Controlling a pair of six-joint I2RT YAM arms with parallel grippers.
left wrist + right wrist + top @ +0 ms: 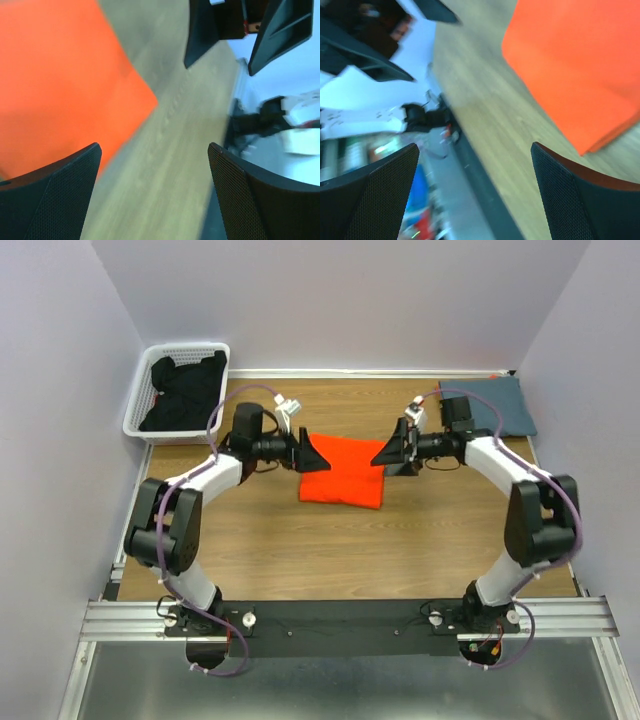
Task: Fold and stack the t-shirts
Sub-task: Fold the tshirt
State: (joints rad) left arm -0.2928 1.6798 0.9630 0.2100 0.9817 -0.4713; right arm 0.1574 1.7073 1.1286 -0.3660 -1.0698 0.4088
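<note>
Table (300,540), folded shirts awaiting stacking
Mid-table: orange t-shirt (342,472), folded; far right corner, well apart: blue-grey t-shirt (495,405), folded. Flanking the orange: left gripper (322,454), right gripper (378,454), jaws spread, empty. Risk: pinching only its top layer would unfold it

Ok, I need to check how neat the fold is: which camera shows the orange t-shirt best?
The top external view: nearly the whole orange t-shirt shows there as a folded rectangle. The left wrist view catches only one blurred corner of it; the right wrist view shows one corner with layered edges.
</note>
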